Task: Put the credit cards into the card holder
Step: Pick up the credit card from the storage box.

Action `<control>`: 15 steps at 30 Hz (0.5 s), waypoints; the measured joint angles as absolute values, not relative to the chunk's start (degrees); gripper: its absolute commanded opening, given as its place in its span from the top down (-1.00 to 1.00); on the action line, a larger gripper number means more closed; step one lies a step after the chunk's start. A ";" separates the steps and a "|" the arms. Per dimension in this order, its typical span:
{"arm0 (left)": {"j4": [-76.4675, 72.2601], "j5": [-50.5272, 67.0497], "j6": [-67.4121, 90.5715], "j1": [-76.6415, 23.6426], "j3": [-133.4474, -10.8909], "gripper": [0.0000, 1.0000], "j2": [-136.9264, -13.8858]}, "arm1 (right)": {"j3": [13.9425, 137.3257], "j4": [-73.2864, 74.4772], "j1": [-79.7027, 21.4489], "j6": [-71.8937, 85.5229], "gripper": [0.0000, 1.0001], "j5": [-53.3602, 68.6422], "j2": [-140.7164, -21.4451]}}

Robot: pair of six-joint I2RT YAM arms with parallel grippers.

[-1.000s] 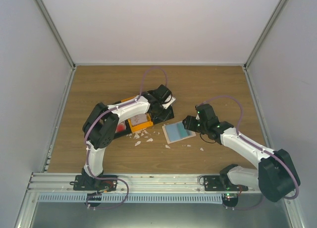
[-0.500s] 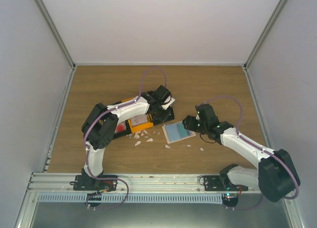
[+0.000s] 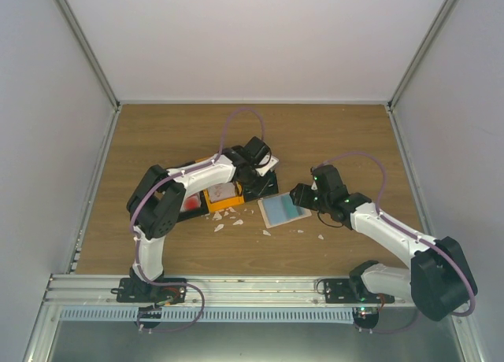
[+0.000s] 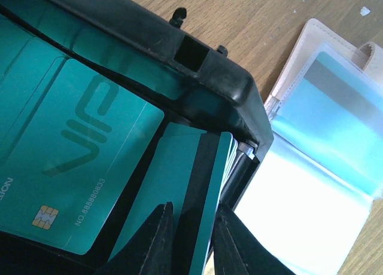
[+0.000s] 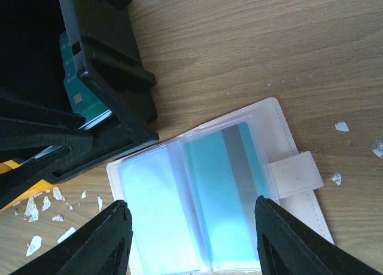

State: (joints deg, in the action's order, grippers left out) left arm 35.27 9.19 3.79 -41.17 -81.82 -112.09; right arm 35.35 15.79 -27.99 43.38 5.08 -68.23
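**Left Claw Closed In on a Card in the Bin**

Over the last second the left claw (image 4: 192, 214) narrowed its jaws around a teal card (image 4: 179, 185) standing on edge at the right end of the black bin (image 4: 197, 78). Its fingers flanked the card closely. Whether they had clamped it yet could not be told. A VIP card (image 4: 78, 161) lay flat deeper in the same compartment.

The right claw (image 5: 190, 202) had not moved. It hung released, jaws wide, over the card holder (image 5: 278, 125). The holder lay open beside the bin's right end, about midway between the left and right edges of the table (image 3: 331, 142). One sleeved card (image 5: 218, 191) already sat in its right pocket. White scraps (image 3: 224, 216) lay in front of the bin.

The pickup looked nearly secured. Lifting the card out and carrying it across to an empty sleeve remained to be done.
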 measured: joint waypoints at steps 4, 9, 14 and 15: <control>35.16 9.56 3.79 -41.17 -81.78 0.56 -111.90 | 35.35 15.79 -27.99 43.38 -0.14 5.21 -68.23; 35.09 10.52 3.62 -41.17 -81.67 0.56 -111.81 | 35.35 15.79 -27.99 43.38 -0.14 5.28 -68.23; 35.24 11.62 3.27 -41.17 -81.56 0.54 -111.79 | 35.35 15.79 -27.99 43.38 -0.14 5.28 -68.23; 35.24 11.75 3.18 -41.17 -81.47 0.53 -111.77 | 35.35 15.79 -27.99 43.38 -0.14 5.30 -68.23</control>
State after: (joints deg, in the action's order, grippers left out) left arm 35.24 11.75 3.18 -41.17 -81.47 -111.77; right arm 35.35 15.79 -27.99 43.38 5.30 -68.23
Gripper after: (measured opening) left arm 0.224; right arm 0.571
